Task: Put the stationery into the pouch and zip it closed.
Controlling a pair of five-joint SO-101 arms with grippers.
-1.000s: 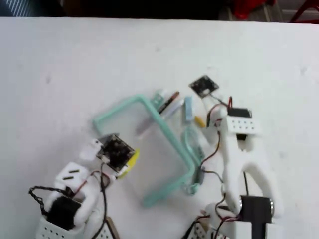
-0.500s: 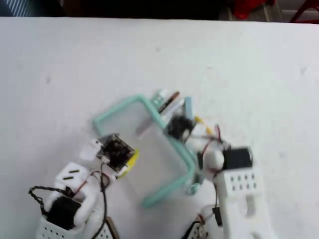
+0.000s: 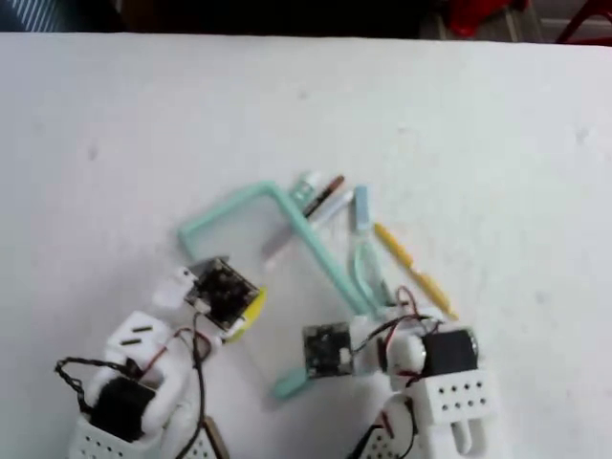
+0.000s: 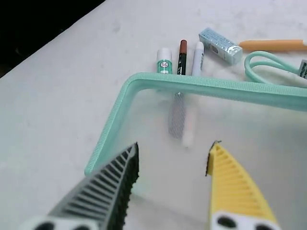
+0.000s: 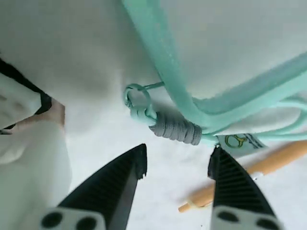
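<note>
Task is judged early: the pouch (image 3: 327, 260) lies flat on the surface (image 3: 143, 115), apparently unzipped, with pens (image 4: 183, 56) across its rim and an orange pen (image 3: 413, 269) outside, while the left pincer (image 4: 173, 146) hangs open over it and the right pincer (image 5: 178, 151) stands open at the zip pull (image 5: 175, 128).

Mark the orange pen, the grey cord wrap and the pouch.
orange pen (image 3: 413, 271): high view, middle of its barrel.
grey cord wrap (image 5: 175, 130): right wrist view, its ribbed middle.
pouch (image 4: 192, 85): left wrist view, green top rim.

Both white plastic arms (image 3: 457, 397) carry black motors (image 3: 449, 352) and red-and-black cables (image 3: 200, 382). The left gripper (image 4: 174, 146) has one grey ribbed finger and one yellow; the right gripper (image 5: 178, 151) has two black ones.
</note>
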